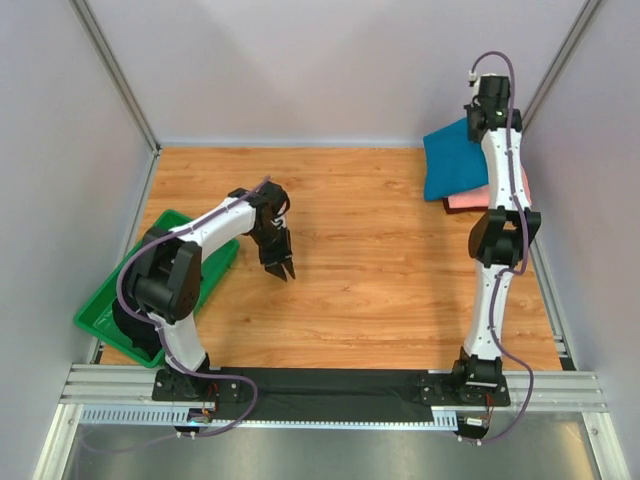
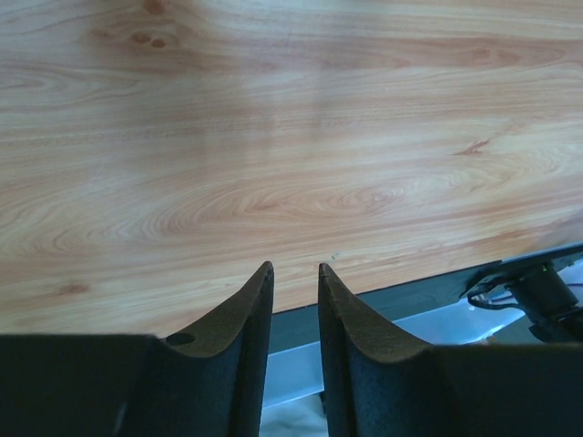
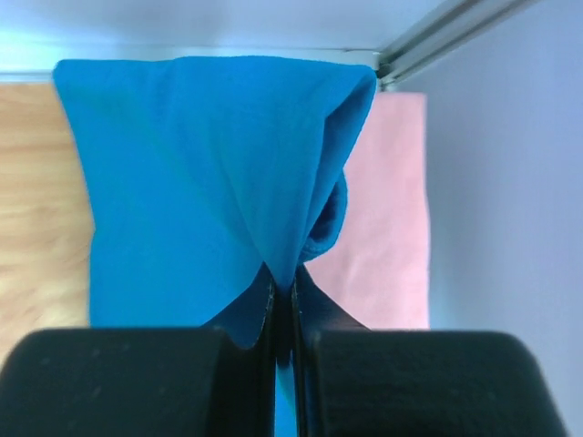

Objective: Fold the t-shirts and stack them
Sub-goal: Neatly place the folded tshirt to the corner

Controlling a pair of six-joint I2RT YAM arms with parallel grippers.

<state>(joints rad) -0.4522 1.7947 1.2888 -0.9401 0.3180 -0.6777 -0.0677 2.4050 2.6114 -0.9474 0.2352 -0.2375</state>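
Warm wood-grain tabletop [image 1: 380, 260], smooth finish, with plain pale grey walls [image 1: 300, 70] boxing it in on three sides. Up in the upper right of the overhead view, tucked near the back corner, the teal-blue t-shirt [image 1: 448, 160] is soft matte cloth lying partly on top of the salmon-pink t-shirt [image 1: 468, 198], which pokes out flat along its lower right edge. The right gripper [image 3: 282, 289] is clamped tight on a fold of the teal one. In the wrist view the cloth pulls into a tent shape narrowing down to the black fingers, with a rolled edge hanging on the right. It's tight there, since the metal corner rail [image 3: 437, 27] is just beside it. The left gripper [image 2: 294, 270] hangs over bare wood centre left, jaws partly apart with nothing between them. A glossy green tray [image 1: 105, 310] sits at the lower left table edge, partly behind the left arm [image 1: 200, 230]. A wide stretch of bare wood lies between the two arms.
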